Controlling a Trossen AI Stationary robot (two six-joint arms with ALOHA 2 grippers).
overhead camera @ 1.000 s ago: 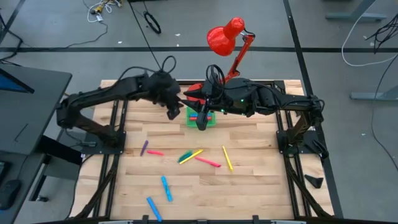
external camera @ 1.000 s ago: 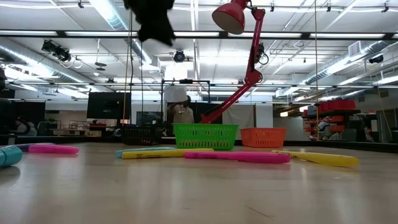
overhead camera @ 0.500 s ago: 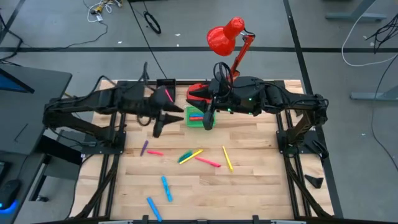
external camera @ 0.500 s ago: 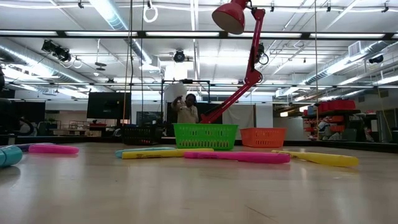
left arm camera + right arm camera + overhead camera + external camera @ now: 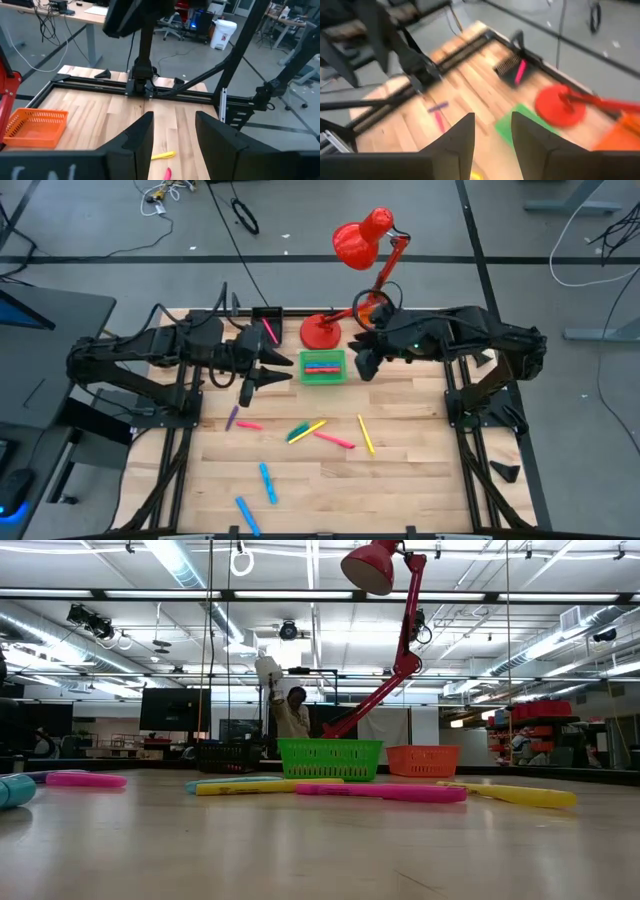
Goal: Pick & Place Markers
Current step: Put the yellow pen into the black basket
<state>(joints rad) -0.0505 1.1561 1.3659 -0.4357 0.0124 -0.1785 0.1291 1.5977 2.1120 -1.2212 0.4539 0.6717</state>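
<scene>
The markers (image 5: 334, 440) lie scattered flat on the wooden worktop (image 5: 400, 480): a purple one (image 5: 232, 417) and a short pink one (image 5: 250, 425) on the left, a crossed yellow and green pair (image 5: 305, 430) with a longer pink one beside them in the middle, a yellow one (image 5: 366, 434) to the right, and two blue ones (image 5: 267, 481) nearer the front edge. They look like light, stiff plastic sticks with smooth round barrels, so they will likely roll or slip if nudged; the safest hold is probably across the barrel near its middle, jaws square to its length, and the crossed pair will want taking one at a time. At the back of the worktop the green bin (image 5: 323, 367) already holds a few markers, blue and red showing; the small black bin (image 5: 264, 320) has a pink marker (image 5: 270, 332) standing tilted in it; of the orange bin (image 5: 35, 128) only a part can be seen, and it seems empty. The left tool (image 5: 262, 372) hangs above the worktop left of the green bin, fingers partly spread and holding nothing; the right tool (image 5: 366, 364) hangs just right of that bin near the red lamp (image 5: 358, 240) base, likewise partly spread and empty
</scene>
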